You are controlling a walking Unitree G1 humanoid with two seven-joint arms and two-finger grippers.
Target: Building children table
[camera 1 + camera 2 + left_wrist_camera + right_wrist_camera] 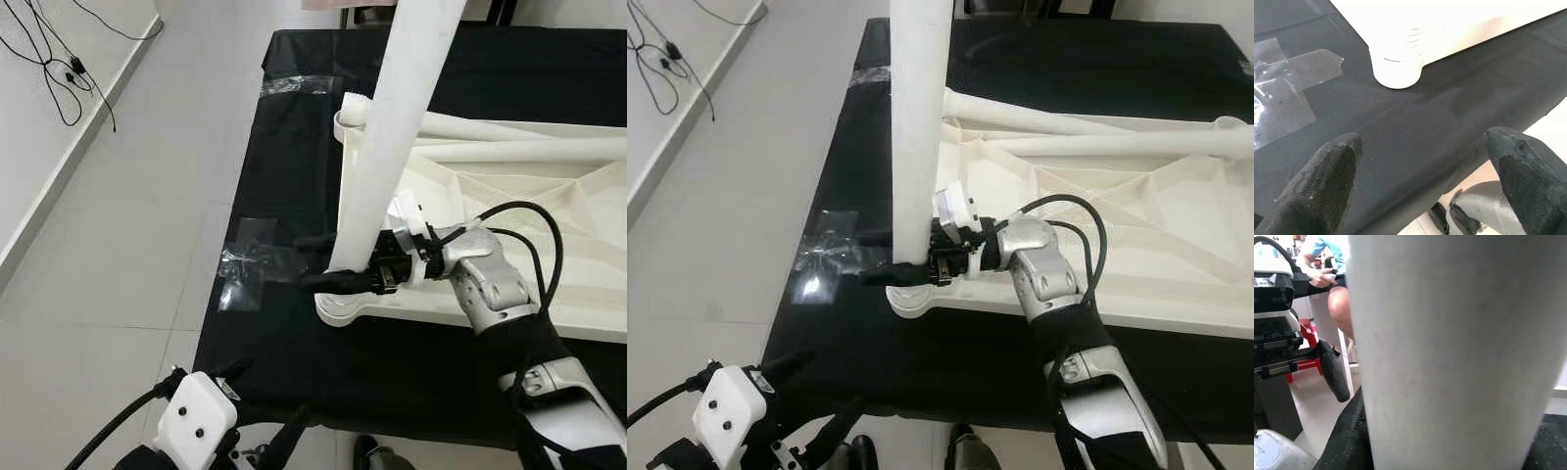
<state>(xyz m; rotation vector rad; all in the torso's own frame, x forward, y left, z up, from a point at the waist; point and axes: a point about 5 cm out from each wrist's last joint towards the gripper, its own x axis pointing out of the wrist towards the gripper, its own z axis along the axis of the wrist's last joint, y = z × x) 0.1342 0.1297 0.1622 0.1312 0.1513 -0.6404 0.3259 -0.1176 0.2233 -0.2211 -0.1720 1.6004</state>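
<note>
- The right gripper point(328, 262) is clamped around the lower end of a white table leg point(392, 137), its black fingers on either side of it.
- The leg stands nearly upright, its foot end meeting the round corner socket point(338, 308) of the white tabletop point(509, 196), which lies upside down.
- Two more white legs point(509, 149) rest across the tabletop's ribbed underside.
- The tabletop lies on a black cloth point(284, 186) covering a low surface; clear tape point(245, 264) lies on the cloth near its left edge.
- The left gripper point(1420, 181) hovers low near the cloth's front edge, fingers spread apart, holding nothing.
- The pale tiled floor point(127, 225) runs to a white wall where black cables point(59, 69) lie.
- In the right wrist view, a seated person point(1327, 279) is behind the leg.
</note>
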